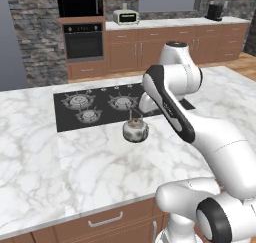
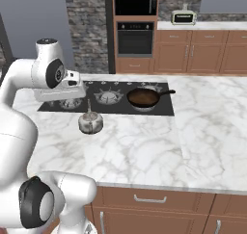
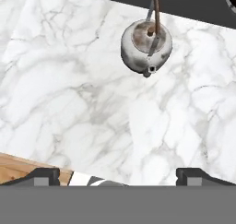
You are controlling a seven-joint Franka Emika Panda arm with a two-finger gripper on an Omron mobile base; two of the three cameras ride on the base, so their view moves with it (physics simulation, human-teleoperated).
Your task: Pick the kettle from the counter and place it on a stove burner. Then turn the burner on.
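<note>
The pincer [image 3: 118, 174] is being held spread wide with nothing between its fingers. The kettle [image 3: 146, 45] is being seen well beyond the fingertips, standing upright on the counter [image 3: 69, 103], just beside the black cooktop [image 3: 193, 8].

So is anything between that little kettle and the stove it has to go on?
Nothing visible. The kettle sits on the counter just in front of the cooktop, with bare marble between them. A pan covers one burner on the right side, but the burner behind the kettle is free.
</note>
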